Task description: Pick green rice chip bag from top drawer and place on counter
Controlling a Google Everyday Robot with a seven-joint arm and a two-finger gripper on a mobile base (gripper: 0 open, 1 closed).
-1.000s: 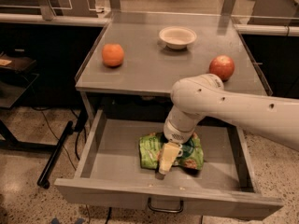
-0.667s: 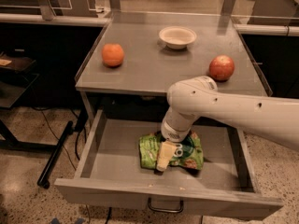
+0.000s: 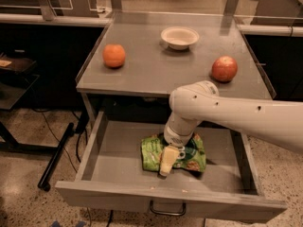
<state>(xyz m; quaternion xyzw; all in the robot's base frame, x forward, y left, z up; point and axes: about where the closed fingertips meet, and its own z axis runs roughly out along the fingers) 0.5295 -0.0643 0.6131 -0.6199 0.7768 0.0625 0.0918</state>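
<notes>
The green rice chip bag [image 3: 152, 152] lies flat on the bottom of the open top drawer [image 3: 118, 150], near the middle. My gripper [image 3: 167, 161] reaches down into the drawer from the right and sits right on top of the bag, covering its middle. One cream finger [image 3: 168, 159] shows over the bag. The white arm crosses the drawer's right half and hides part of the bag. The grey counter [image 3: 156, 65] lies above and behind the drawer.
On the counter are an orange [image 3: 114, 56] at the left, a white bowl [image 3: 179, 37] at the back and a red apple [image 3: 224, 68] at the right. The drawer's dark handle [image 3: 167, 209] is at the front. Dark desks flank the counter.
The arm and gripper have shifted slightly left over the bag. The bag has stayed in the same place in the drawer.
</notes>
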